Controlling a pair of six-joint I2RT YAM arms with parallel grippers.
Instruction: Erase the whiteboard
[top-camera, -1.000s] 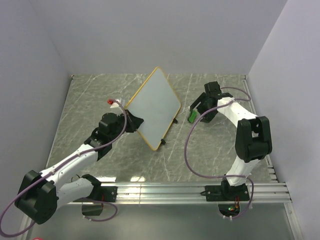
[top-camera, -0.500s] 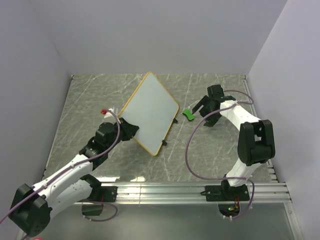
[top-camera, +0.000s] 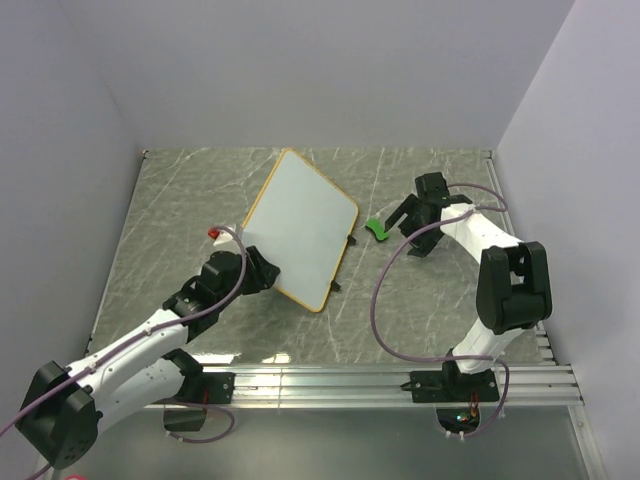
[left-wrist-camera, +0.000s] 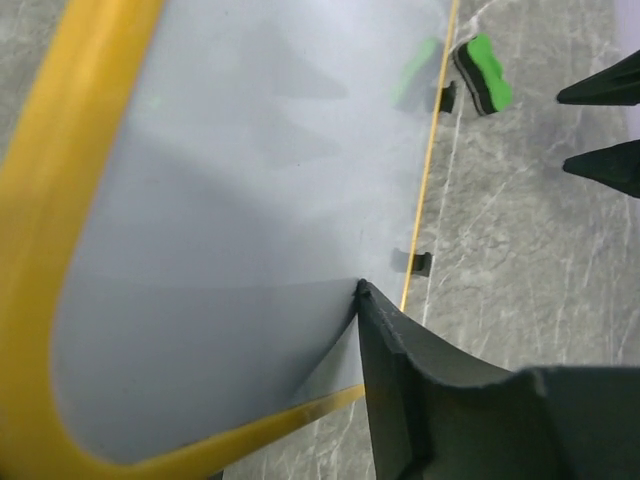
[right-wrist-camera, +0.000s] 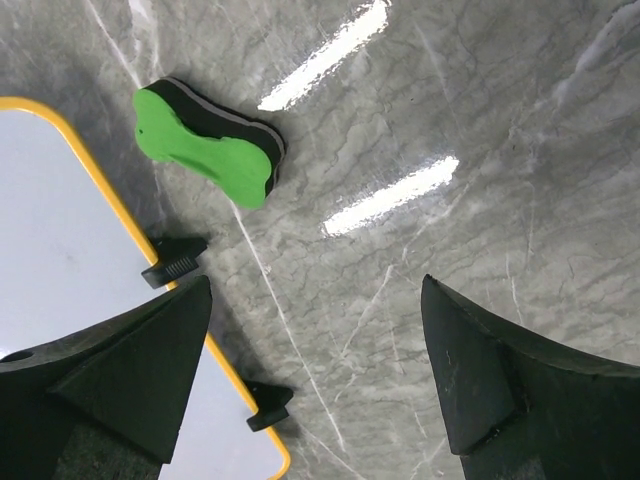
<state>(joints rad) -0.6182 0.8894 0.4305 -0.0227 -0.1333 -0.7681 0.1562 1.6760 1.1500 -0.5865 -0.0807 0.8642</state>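
Note:
The whiteboard (top-camera: 300, 228) is white with an orange-tan frame and no marks that I can see. It lies low over the marble table, black clips (right-wrist-camera: 172, 262) on its right edge. My left gripper (top-camera: 258, 272) is at its near-left edge. In the left wrist view the board (left-wrist-camera: 240, 200) fills most of the frame. Only one finger (left-wrist-camera: 430, 390) shows, with just its tip on the board face. The jaws stand open around the edge. The green eraser (top-camera: 377, 229) lies on the table beside the board. My right gripper (right-wrist-camera: 315, 330) hovers open and empty near the eraser (right-wrist-camera: 205, 150).
Grey walls close in the table on the left, back and right. An aluminium rail (top-camera: 380, 380) with both arm bases runs along the near edge. Bare marble (top-camera: 430, 290) lies near the right arm.
The board has come down from a steep tilt and shifted toward the near left. The right gripper let the eraser go onto the table. The left jaws have loosened on the board's edge.

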